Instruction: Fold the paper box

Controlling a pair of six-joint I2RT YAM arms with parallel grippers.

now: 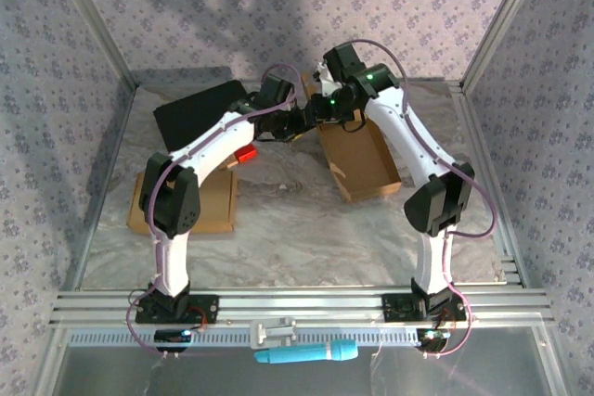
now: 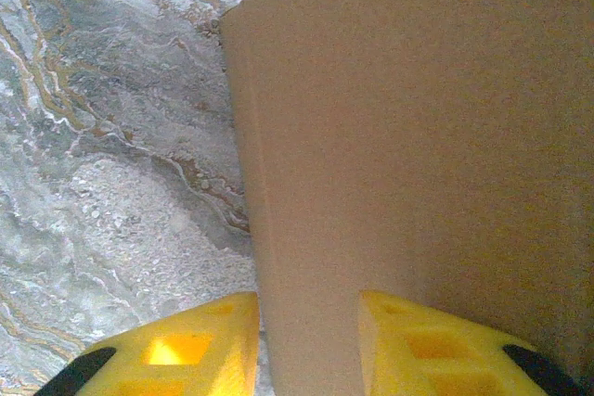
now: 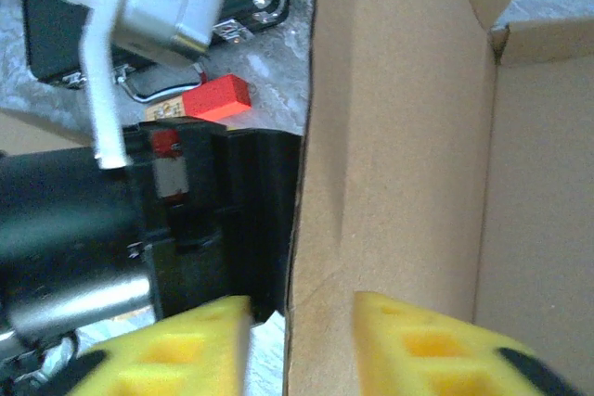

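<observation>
The paper box [image 1: 362, 159] is an open brown cardboard tray right of centre on the marble table, with its far-left end lifted between the two arms. My left gripper [image 1: 299, 125] is at that end, not yet holding it. In the left wrist view its yellow fingers [image 2: 186, 350] stand on either side of a box wall [image 2: 390, 136], but the left gripper [image 2: 309, 350] is still part open. My right gripper [image 1: 323, 116] meets the same end from the other side. In the right wrist view the right gripper [image 3: 302, 350] straddles the box's side wall [image 3: 390, 155], with a narrow gap beside the left finger.
A black case [image 1: 200, 108] lies at the back left, with a red block [image 1: 246, 155] beside it. A flat cardboard sheet [image 1: 209, 206] lies under the left arm. A teal tool [image 1: 306, 353] rests on the front rail. The left arm's black wrist [image 3: 213, 220] sits right beside the box wall.
</observation>
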